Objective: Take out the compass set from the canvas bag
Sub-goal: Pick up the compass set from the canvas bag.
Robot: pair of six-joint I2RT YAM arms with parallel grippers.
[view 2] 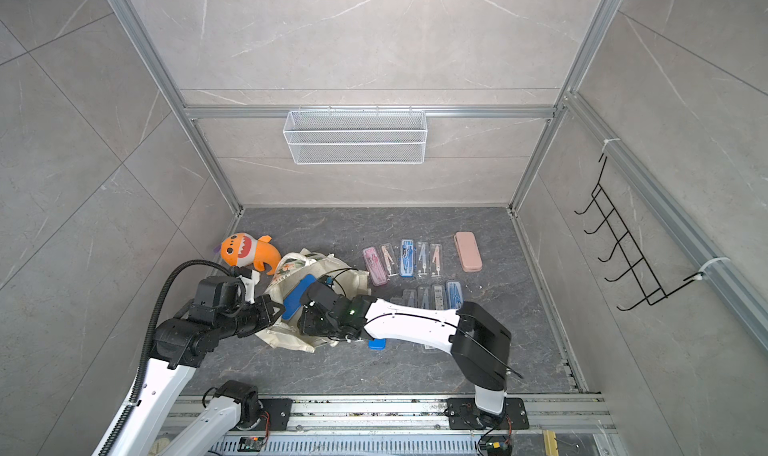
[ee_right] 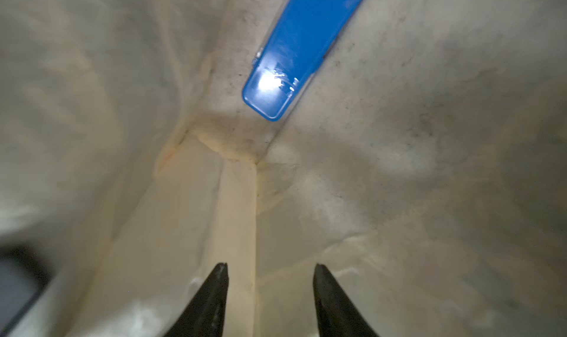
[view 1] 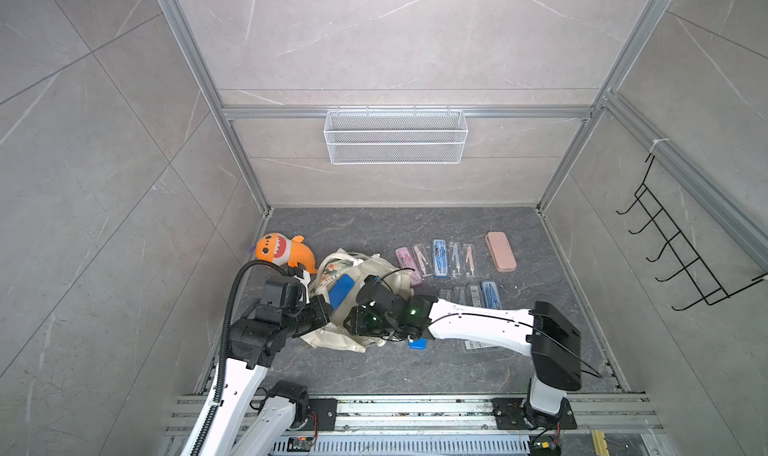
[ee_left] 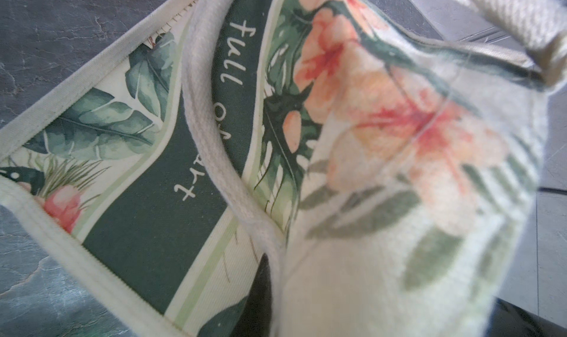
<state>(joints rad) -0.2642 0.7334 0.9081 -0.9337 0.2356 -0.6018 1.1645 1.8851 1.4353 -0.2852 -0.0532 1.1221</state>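
One compass set (ee_right: 302, 50) lies in canvas bag (ee_left: 153, 243): left end effector (view 1: 326, 308) grasps bag, right end effector (ee_right: 270, 277) released.

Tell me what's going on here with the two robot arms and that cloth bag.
The left end effector is shut on the edge of the bag, apparently keeping its mouth up. The right end effector is inside the bag, jaws open and holding nothing, with a blue case lying just ahead of it against the lining. Several compass sets lie in rows on the table beside the bag.
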